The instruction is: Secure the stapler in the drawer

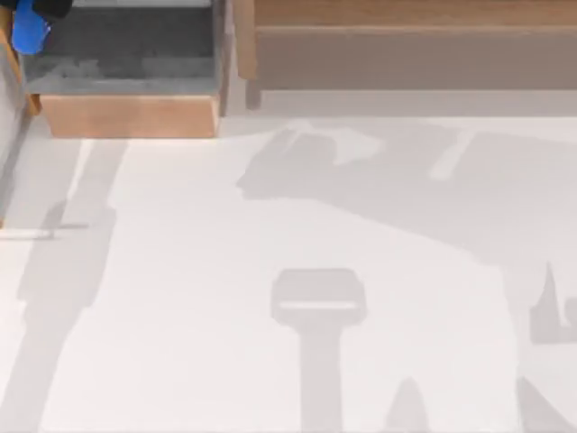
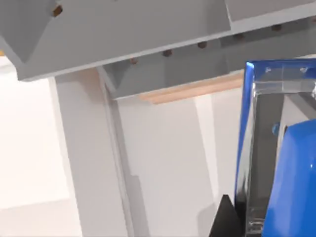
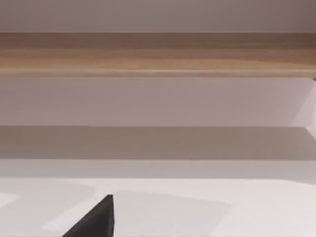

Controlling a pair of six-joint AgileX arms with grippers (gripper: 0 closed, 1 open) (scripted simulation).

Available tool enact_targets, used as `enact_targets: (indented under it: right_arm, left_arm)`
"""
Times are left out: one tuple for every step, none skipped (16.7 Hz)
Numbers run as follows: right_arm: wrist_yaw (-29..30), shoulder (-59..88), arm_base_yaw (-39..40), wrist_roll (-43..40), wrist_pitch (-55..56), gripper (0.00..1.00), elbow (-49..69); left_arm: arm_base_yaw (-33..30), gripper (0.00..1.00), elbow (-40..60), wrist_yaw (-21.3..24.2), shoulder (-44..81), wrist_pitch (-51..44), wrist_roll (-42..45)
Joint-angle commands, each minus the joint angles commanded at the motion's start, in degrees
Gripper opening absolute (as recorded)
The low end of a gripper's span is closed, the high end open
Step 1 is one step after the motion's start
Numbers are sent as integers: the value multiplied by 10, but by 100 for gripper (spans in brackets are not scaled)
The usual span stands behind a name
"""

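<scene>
Stapler (image 1: 29, 30) hangs at drawer (image 1: 131, 115) left edge — far-left corner

Broad white table (image 1: 270, 271) bare across the middle and front, open for passage from either side. Along the far edge, left: drawer (image 1: 131, 115) pulled out, tan front panel and wooden side walls ringing a grey inside, reachable from above. Blue stapler (image 1: 29, 32) at its far-left corner, hard against the side wall. Far right: long wooden shelf (image 1: 406, 45) barring the way beyond.
</scene>
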Motion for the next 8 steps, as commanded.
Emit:
enact_targets:
  right_arm:
    - [0, 0, 0, 0, 0, 100, 0]
    - [0, 0, 0, 0, 0, 100, 0]
    - [0, 0, 0, 0, 0, 100, 0]
    - [0, 0, 0, 0, 0, 100, 0]
    - [0, 0, 0, 0, 0, 100, 0]
    - [0, 0, 0, 0, 0, 100, 0]
    - [0, 0, 0, 0, 0, 100, 0]
    - [0, 0, 0, 0, 0, 100, 0]
  left_arm:
    - [23, 0, 17, -6, 0, -8, 30]
    - [47, 0, 33, -10, 5, -17, 57]
    - [72, 0, 48, -13, 13, -26, 81]
    - [98, 0, 63, -15, 25, -35, 100]
    - [124, 0, 78, -15, 41, -43, 114]
    - [149, 0, 93, -13, 60, -50, 124]
    - [174, 0, 108, -8, 82, -55, 131]
    - [196, 0, 122, -2, 106, -60, 134]
